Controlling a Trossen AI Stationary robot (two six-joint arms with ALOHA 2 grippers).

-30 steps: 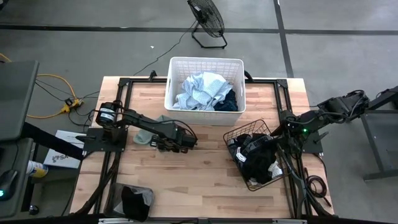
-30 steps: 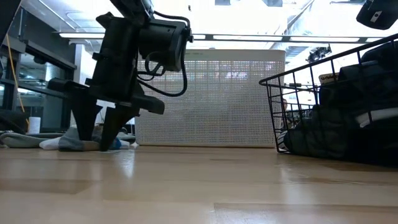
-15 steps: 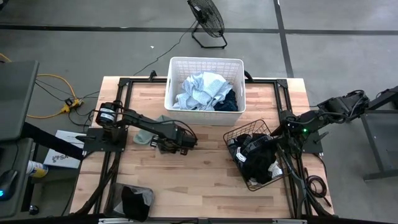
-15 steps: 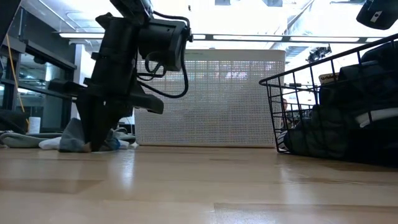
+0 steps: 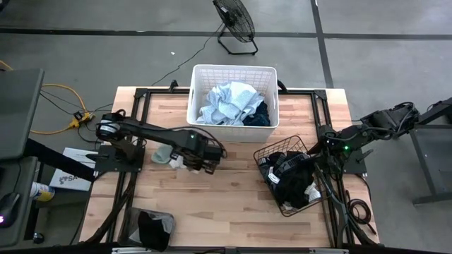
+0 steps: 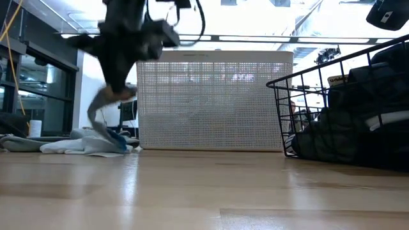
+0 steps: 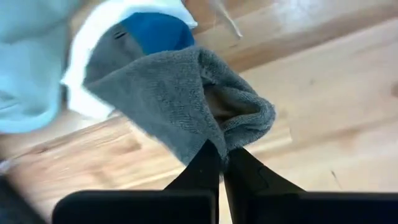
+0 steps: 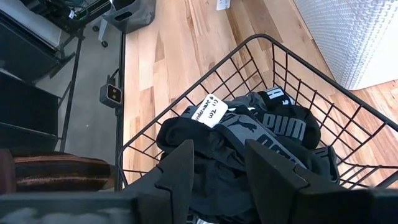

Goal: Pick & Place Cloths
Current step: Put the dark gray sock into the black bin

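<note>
left of the white laundry basket (image 5: 233,95), the left gripper (image 7: 219,155) is clamped on a grey cloth (image 7: 180,102), lifting it off the table (image 5: 233,190); the right gripper (image 8: 221,165) hangs open above the wire basket (image 5: 293,176). some cloths are binned, several remain.

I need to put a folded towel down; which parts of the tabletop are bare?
Bare wood spans the front of the wooden table, between the grey bin and black wire basket. It is crowded beside the white plastic laundry basket, where the left end effector lifts a grey cloth.
</note>
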